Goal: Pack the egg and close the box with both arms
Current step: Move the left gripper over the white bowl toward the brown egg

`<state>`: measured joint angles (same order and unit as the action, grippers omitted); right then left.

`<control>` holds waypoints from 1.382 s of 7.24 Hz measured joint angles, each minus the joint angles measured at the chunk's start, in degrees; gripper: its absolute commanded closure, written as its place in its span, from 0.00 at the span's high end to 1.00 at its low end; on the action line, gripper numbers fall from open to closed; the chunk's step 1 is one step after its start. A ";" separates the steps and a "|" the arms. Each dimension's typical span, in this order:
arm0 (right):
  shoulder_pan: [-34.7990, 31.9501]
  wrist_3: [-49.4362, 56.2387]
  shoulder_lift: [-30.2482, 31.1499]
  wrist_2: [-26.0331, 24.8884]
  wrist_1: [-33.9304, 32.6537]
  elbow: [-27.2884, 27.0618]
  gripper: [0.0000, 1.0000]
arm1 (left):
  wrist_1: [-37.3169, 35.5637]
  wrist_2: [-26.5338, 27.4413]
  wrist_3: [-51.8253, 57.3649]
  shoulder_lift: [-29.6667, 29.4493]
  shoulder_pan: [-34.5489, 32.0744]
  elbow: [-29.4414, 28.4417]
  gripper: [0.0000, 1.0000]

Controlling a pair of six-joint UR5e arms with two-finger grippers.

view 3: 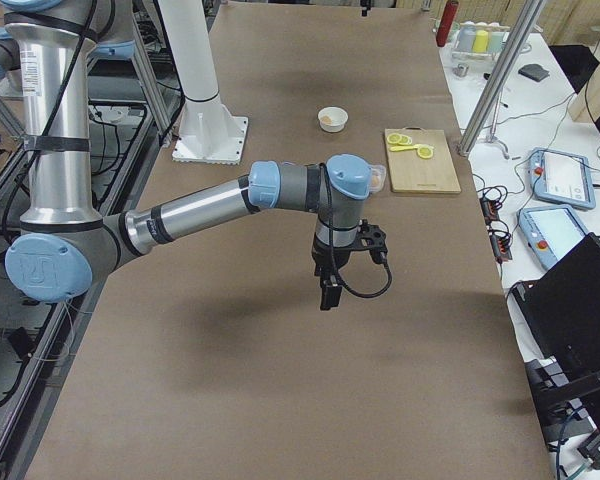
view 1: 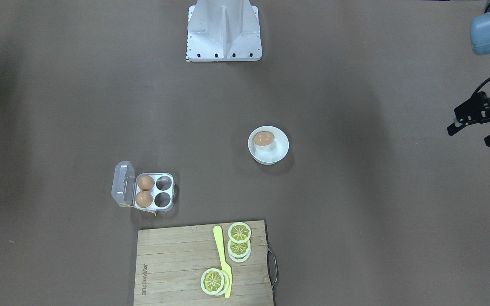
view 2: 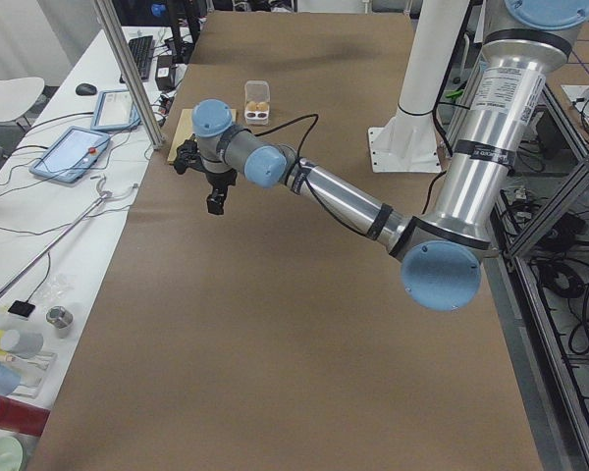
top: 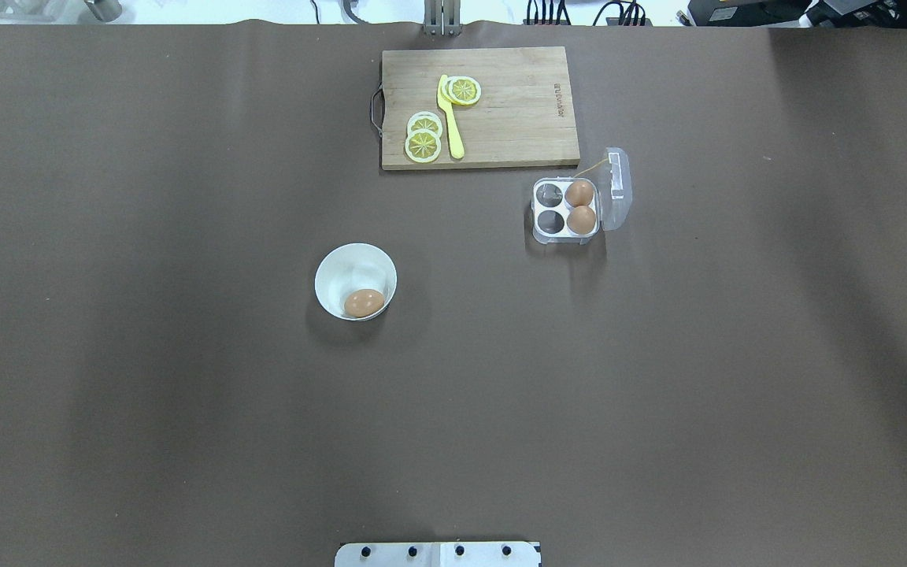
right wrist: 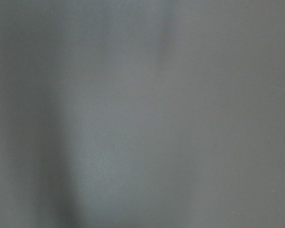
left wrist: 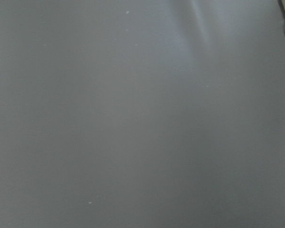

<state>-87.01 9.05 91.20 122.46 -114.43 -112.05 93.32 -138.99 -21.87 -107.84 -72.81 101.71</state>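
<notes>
Over the left edge of the brown table (top: pixel 186 433), the left arm (view 2: pixel 344 201) hangs its left gripper (view 1: pixel 469 137), fingers spread and empty. The right gripper (view 3: pixel 330 290) shows only side-on, but it is open and empty. The box (top: pixel 565 206) lies open on the right half, two cells free. The white bowl (top: pixel 355 256) sits left of centre, probably nearer the left gripper. The egg (top: pixel 364 302) lies inside it, long axis crosswise, toward the robot's side.
</notes>
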 measured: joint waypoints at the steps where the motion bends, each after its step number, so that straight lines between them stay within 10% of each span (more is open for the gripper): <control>1: 0.00 0.00 0.04 0.20 0.00 0.04 1.00 | -0.04 0.72 -1.31 -2.35 2.02 -0.75 0.98; 10: 0.00 0.09 0.53 0.59 -0.02 0.18 1.00 | 1.62 3.71 4.44 -17.24 16.88 -10.92 0.98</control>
<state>-87.01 9.14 91.73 123.06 -114.46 -111.87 94.94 -135.27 -17.43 -125.08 -55.92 90.80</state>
